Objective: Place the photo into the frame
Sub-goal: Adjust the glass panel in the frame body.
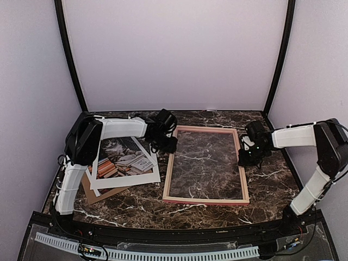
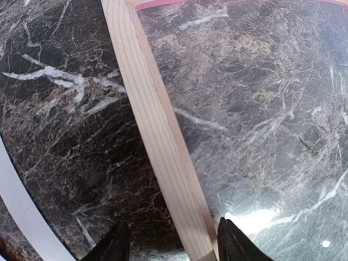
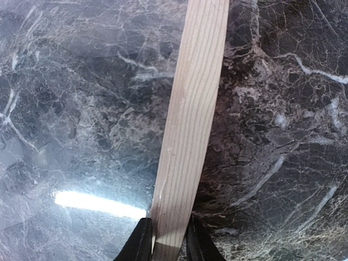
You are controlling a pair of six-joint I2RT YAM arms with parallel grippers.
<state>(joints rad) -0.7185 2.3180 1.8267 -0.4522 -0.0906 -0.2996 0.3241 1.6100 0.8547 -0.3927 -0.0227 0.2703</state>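
Note:
The frame (image 1: 206, 201) lies flat on the marble table, pale wood face up, with pink edges. My left gripper (image 1: 168, 144) is open over its left rail (image 2: 163, 136), one finger on each side with a wide gap. My right gripper (image 1: 246, 157) is shut on the frame's right rail (image 3: 187, 125), its fingertips (image 3: 142, 242) pressed against both sides of the wood. The photo (image 1: 120, 156), a cat with stacked books, lies at the left under the white mat (image 1: 126, 179) and partly under my left arm.
A brown backing board (image 1: 98, 193) sticks out below the mat at the left. A white strip of the mat (image 2: 22, 206) shows in the left wrist view. Black poles and pale walls close in the back and sides.

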